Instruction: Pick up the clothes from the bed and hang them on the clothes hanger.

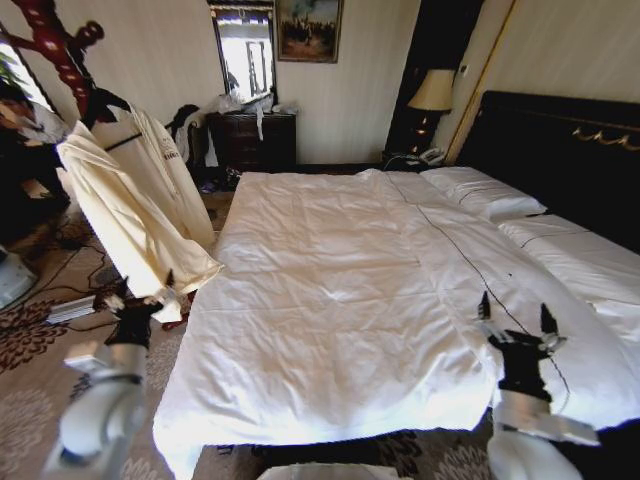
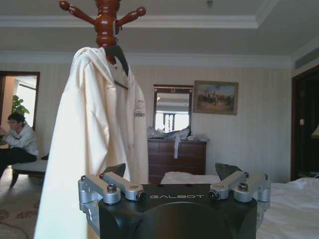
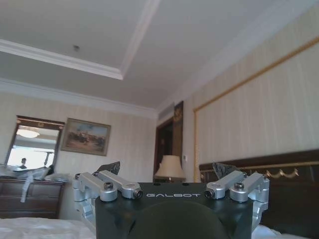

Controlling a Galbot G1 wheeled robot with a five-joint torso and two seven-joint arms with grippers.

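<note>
Reading the fingers: I see both pairs spread apart with nothing between them. The left gripper hangs low beside the bed's near left corner, just under the garment's hem; the right gripper hovers over the bed's near right side.
Left fingers: in the left wrist view the left gripper has its dark pads wide apart, aimed up toward the hanging cloth.
Right fingers: in the right wrist view the right gripper is equally spread, facing the wall and ceiling.
Clothes: the cream top hangs off the bed, draped on the black clothes hanger, which sits on the red-brown coat stand. I judge the hanging done.
Bed: the bed carries white sheets and 2 pillows; I see no garment on it.
Risk 1: the hem lies close to my left fingers, so raising or swinging that arm could snag the thin fabric and pull the top off.
Risk 2: the top looks draped unevenly, so a tug might slide it off 1 shoulder.
Surroundings: cables cross the carpet by the stand, a hazard if I drive left. A dresser, mirror, lamp and black headboard line the walls, well apart from both arms.
</note>
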